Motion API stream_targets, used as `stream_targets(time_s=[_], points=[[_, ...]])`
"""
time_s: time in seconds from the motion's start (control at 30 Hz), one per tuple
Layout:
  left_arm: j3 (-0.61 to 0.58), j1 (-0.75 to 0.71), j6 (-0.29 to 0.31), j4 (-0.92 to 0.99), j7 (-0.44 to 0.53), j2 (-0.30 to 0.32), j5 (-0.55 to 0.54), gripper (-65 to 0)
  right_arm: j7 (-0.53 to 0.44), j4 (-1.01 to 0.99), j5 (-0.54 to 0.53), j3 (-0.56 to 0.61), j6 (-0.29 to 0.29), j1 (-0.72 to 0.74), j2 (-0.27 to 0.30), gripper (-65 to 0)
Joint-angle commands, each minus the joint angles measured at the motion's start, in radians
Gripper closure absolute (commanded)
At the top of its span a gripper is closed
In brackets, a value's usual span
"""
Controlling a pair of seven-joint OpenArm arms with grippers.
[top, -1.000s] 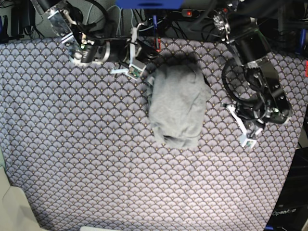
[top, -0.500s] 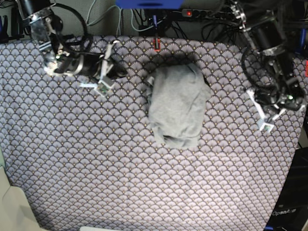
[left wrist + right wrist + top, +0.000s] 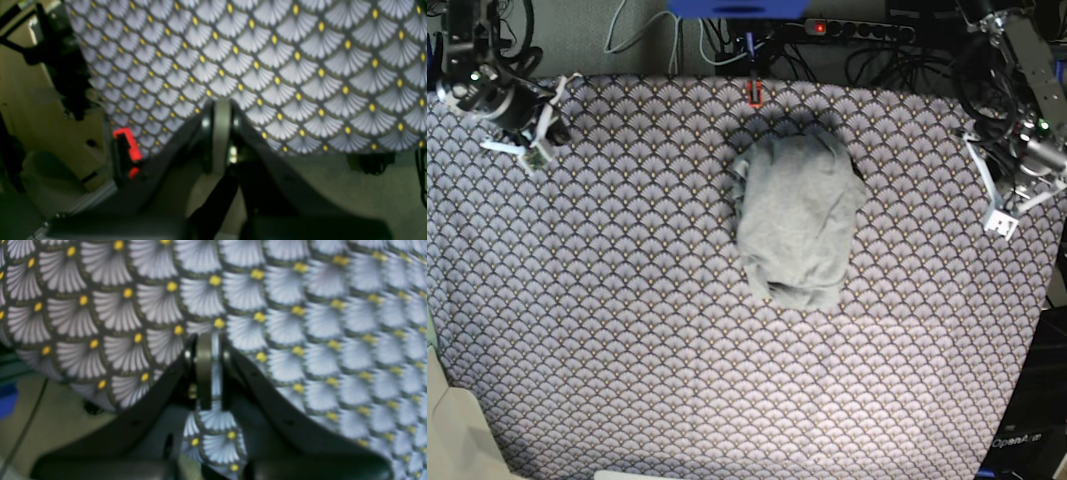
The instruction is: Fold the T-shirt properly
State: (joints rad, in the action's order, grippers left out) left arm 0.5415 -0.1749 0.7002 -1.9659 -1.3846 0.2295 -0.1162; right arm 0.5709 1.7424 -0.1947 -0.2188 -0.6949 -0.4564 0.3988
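I see the T-shirt (image 3: 798, 221) as plain light grey, no print on it. The tablecloth (image 3: 627, 330) under it is purple-grey with a scallop pattern — pale fan shapes outlined in dark lines, each tipped with a yellow dot (image 3: 321, 26). At the cloth's far edge sits a small red clip (image 3: 752, 93) — the bright red thing in my left wrist view is another one.

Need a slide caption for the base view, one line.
Grey T-shirt bundled mid-tablecloth; both end effectors, left and right, shut and empty at opposite edges.
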Motion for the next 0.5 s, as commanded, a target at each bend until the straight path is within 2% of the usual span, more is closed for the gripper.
stream_targets(time_s=[0.0, 0.13, 0.37, 0.47], points=[[0.009, -0.004, -0.002, -0.019, 0.011, 0.014, 0.000, -0.4, -0.016, 0.034, -0.010, -0.041, -0.003, -0.017, 0.007, -1.7], [0.012, -0.061, -0.002, -0.025, 0.009, 0.014, 0.000, -0.4, -0.009, 0.086, -0.010, -0.133, -0.003, -0.106, -0.008, -1.7], [0.050, -0.197, -0.002, -0.025, 0.014, 0.012, 0.010, -0.4, -0.018, 0.092, -0.009, -0.271, -0.003, -0.236, -0.094, -1.7], [0.070, -0.263, -0.002, -0.025, 0.064, 0.012, 0.011, -0.4, -0.018, 0.086, -0.009, -0.296, -0.003, -0.279, -0.123, -1.7]])
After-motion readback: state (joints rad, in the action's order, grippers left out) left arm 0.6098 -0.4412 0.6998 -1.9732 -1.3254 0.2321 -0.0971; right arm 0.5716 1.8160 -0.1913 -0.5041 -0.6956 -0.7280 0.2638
